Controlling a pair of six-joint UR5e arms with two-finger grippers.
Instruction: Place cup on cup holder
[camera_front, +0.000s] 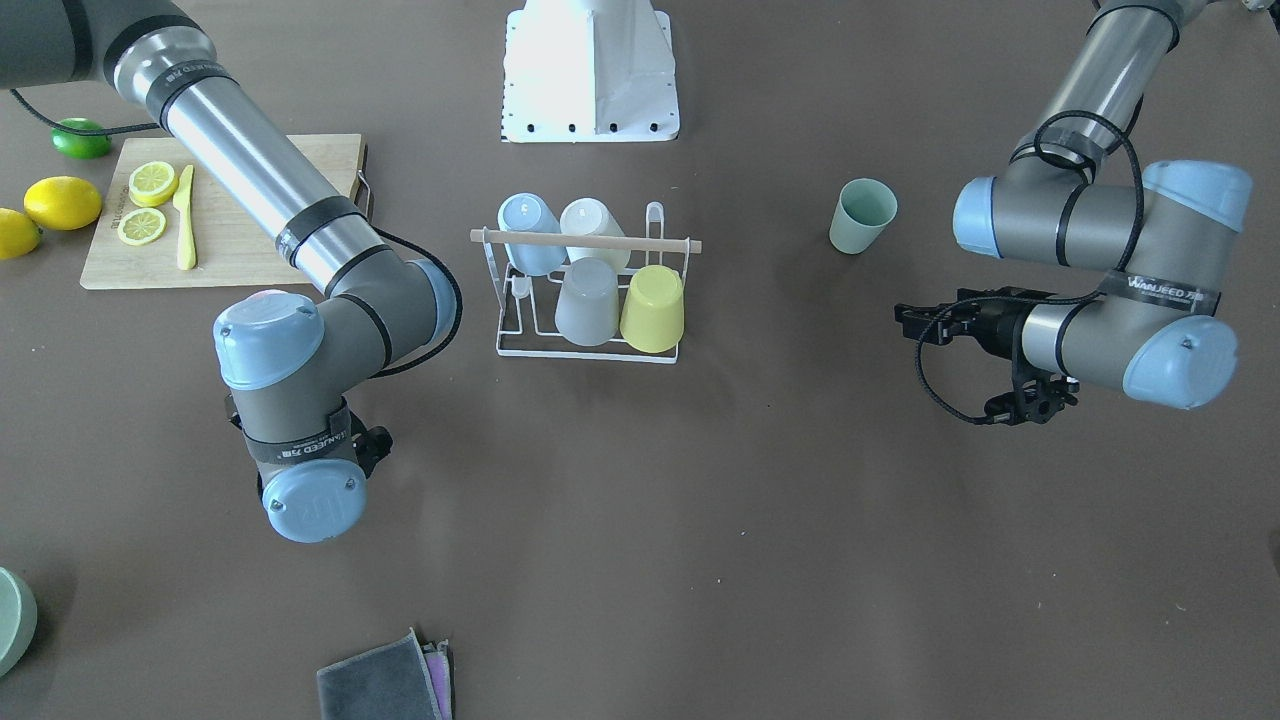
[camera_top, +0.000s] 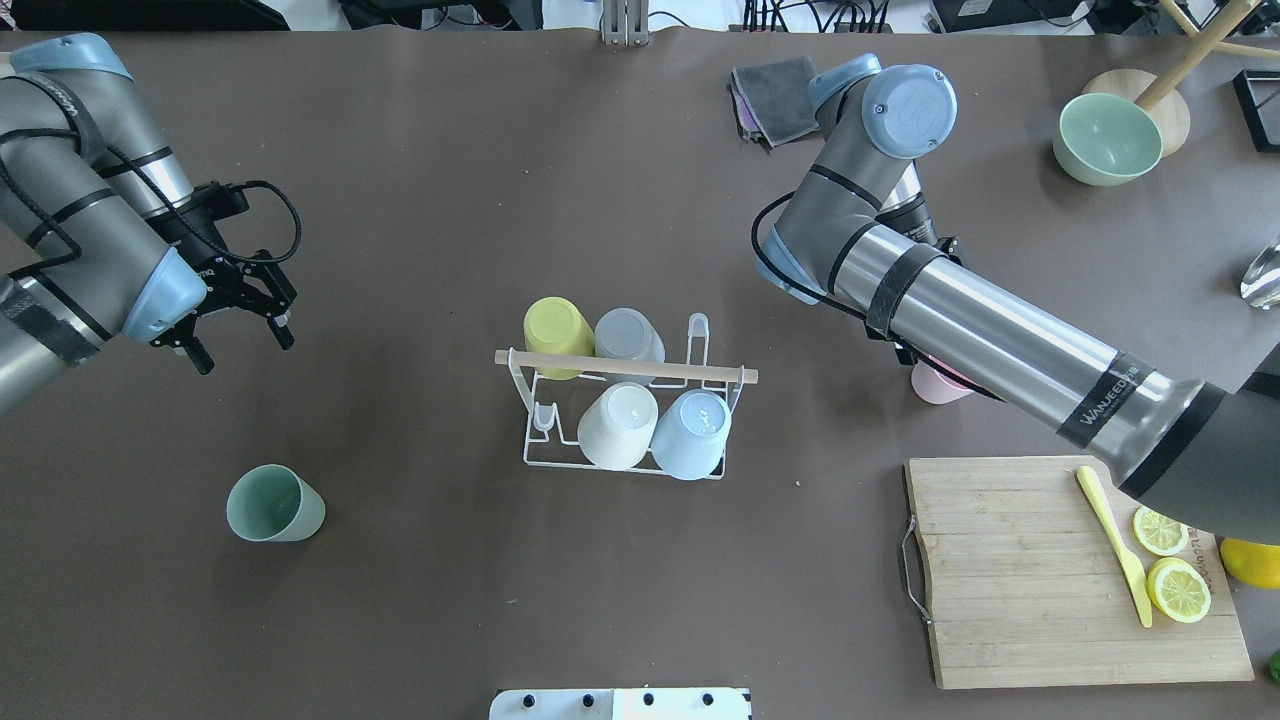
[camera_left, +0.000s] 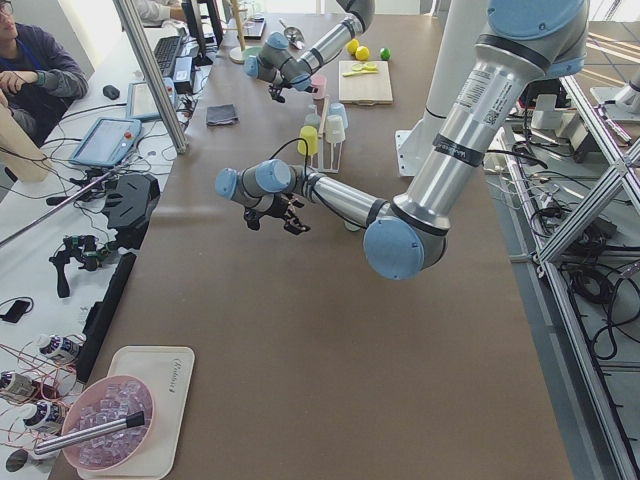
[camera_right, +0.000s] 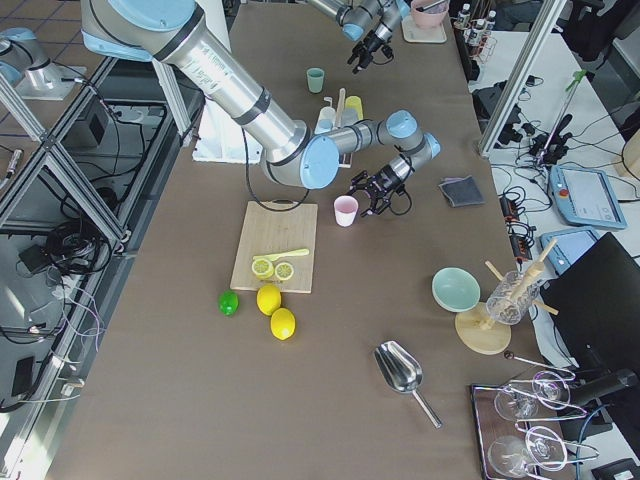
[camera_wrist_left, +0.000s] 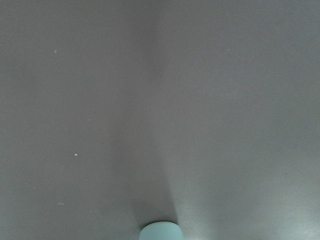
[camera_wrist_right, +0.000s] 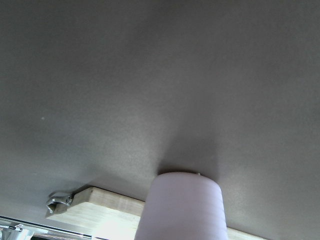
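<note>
The cup holder (camera_top: 625, 368), a white wire rack with a wooden bar, stands mid-table and carries a yellow, a grey, a cream and a blue cup upside down. A green cup (camera_top: 272, 505) stands upright on the table left of it, and shows in the front view (camera_front: 862, 215). My left gripper (camera_top: 245, 352) is open and empty, hovering beyond the green cup. A pink cup (camera_top: 935, 385) stands by the cutting board, partly under my right arm; it fills the bottom of the right wrist view (camera_wrist_right: 182, 205). My right gripper (camera_right: 375, 195) is beside the pink cup; its jaws are hidden.
A wooden cutting board (camera_top: 1020, 570) with lemon slices and a yellow knife lies at the near right, with whole lemons (camera_front: 62, 202) beside it. A folded grey cloth (camera_top: 780, 95) and a green bowl (camera_top: 1100, 140) sit at the far side. The white robot base (camera_front: 590, 70) stands in front of the rack.
</note>
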